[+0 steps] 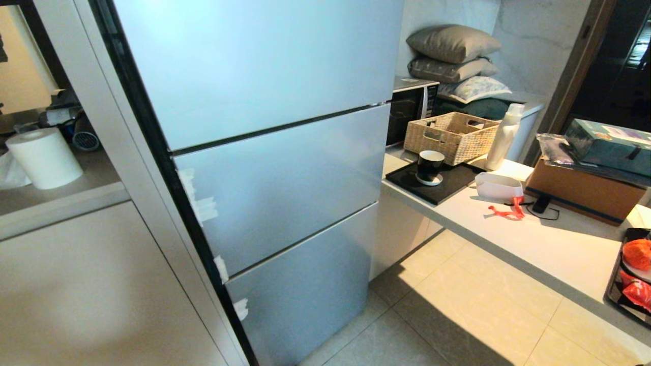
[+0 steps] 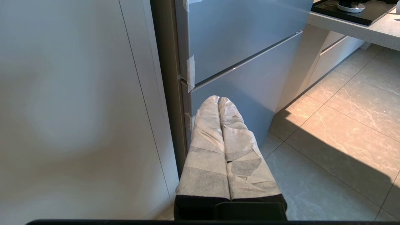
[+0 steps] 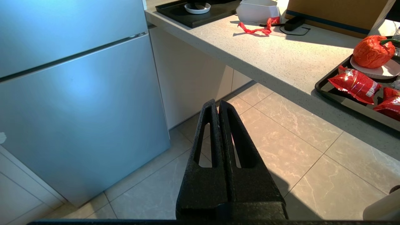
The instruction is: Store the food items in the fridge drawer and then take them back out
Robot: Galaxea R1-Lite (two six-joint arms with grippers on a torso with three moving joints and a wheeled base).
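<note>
A bright red pepper-like food item (image 3: 372, 51) with a green stem lies on a white plate on a black tray (image 3: 340, 95) at the counter's near right end; the head view shows this food item (image 1: 638, 253) at its right edge. The fridge drawer is hidden behind the closed silver-blue fridge doors (image 1: 274, 188). My left gripper (image 2: 218, 98), wrapped in white tape, hangs shut and empty low before the bottom fridge door (image 2: 250, 90). My right gripper (image 3: 217, 102), black, is shut and empty above the floor tiles between fridge and counter. Neither arm shows in the head view.
Red snack packets (image 3: 354, 83) lie on the same tray. Further along the counter (image 1: 508, 229) stand a cardboard box (image 1: 585, 190), a white tub (image 1: 498, 185), a white bottle (image 1: 503, 137), a wicker basket (image 1: 450, 134) and a mug (image 1: 431, 166) on a dark tray. White cabinets (image 1: 76, 284) flank the fridge's left.
</note>
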